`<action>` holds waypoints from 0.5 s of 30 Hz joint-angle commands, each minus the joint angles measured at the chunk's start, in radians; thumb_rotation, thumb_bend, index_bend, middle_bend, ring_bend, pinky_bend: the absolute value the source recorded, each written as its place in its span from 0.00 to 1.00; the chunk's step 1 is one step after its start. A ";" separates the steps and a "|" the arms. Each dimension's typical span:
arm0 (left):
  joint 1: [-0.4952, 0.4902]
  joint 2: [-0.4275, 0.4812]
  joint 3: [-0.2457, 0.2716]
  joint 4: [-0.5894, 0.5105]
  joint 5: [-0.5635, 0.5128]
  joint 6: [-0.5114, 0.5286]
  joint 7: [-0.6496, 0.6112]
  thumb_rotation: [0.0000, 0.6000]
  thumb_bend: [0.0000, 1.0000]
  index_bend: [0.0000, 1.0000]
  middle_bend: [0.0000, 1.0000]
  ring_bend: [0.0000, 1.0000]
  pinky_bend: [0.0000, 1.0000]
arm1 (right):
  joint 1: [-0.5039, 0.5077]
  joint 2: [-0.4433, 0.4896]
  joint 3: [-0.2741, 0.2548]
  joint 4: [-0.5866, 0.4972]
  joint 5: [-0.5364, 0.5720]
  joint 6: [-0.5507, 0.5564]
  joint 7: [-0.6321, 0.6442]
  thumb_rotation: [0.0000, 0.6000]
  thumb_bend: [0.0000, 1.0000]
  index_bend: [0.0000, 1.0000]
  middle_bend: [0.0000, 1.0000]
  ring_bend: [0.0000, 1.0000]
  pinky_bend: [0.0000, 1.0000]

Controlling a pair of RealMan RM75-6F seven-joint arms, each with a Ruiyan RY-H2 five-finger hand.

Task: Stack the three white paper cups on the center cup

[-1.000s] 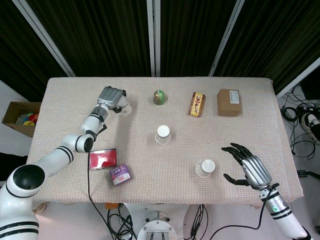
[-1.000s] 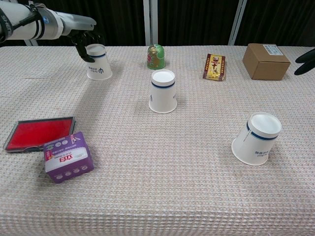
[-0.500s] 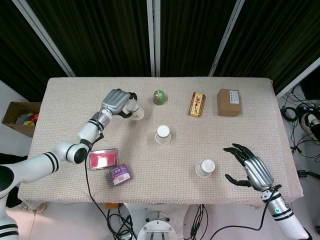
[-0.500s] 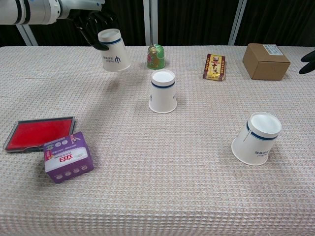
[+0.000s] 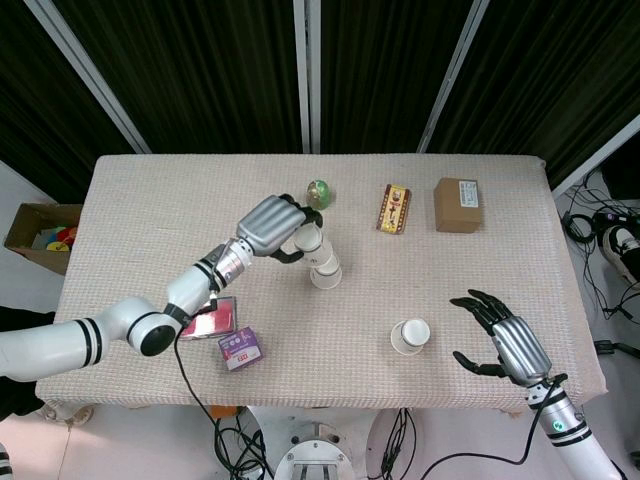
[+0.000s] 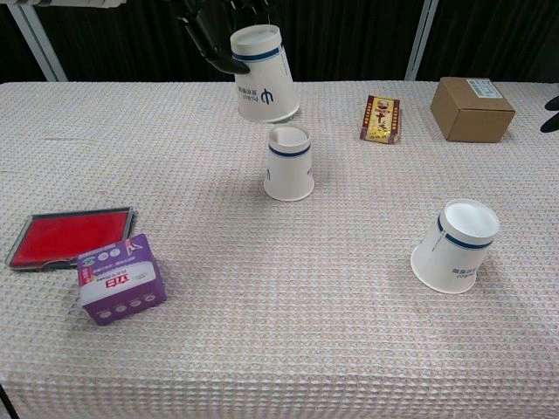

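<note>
Three paper cups are in play, all upside down. My left hand (image 5: pixel 270 224) grasps one cup (image 6: pixel 263 72) near its upturned base, the dark fingers (image 6: pixel 215 30) wrapped round the top of it, and carries it in the air, tilted — its open mouth hangs just above and a touch behind the center cup (image 6: pixel 289 162), which stands on the tablecloth (image 6: pixel 288 332) directly below my fingertips. From the chest view I can't tell whether the two cups touch; the head view shows them overlapping.

Off to the other side, my right hand (image 5: pixel 506 340) hovers near the table's edge with fingers spread apart, holding nothing. The third cup (image 5: pixel 410 336) sits just beside those fingertips, toward the table's middle.

Beyond the held cup lies a green drink can (image 5: pixel 319 192) — farther along that far row, a snack packet (image 5: pixel 395 209) and a cardboard box (image 5: pixel 459 205). Under my left forearm lie a red tray (image 6: pixel 65 236) and a purple box (image 6: pixel 120 278), touching.
</note>
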 commanded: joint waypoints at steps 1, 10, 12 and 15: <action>-0.023 -0.018 0.007 0.006 -0.022 -0.013 0.016 1.00 0.35 0.47 0.44 0.42 0.29 | -0.003 0.000 -0.001 0.003 0.000 0.003 0.003 1.00 0.19 0.19 0.24 0.09 0.18; -0.075 -0.058 0.035 0.031 -0.079 -0.016 0.075 1.00 0.35 0.47 0.44 0.42 0.29 | -0.008 -0.003 -0.001 0.018 -0.001 0.010 0.021 1.00 0.19 0.19 0.24 0.09 0.18; -0.080 -0.063 0.038 0.033 -0.093 -0.009 0.083 1.00 0.35 0.47 0.44 0.42 0.29 | -0.010 -0.003 -0.001 0.021 -0.002 0.012 0.025 1.00 0.19 0.19 0.24 0.09 0.18; -0.089 -0.063 0.046 0.034 -0.112 -0.005 0.098 1.00 0.35 0.47 0.43 0.42 0.29 | -0.011 -0.002 -0.002 0.026 -0.001 0.013 0.031 1.00 0.19 0.19 0.24 0.09 0.18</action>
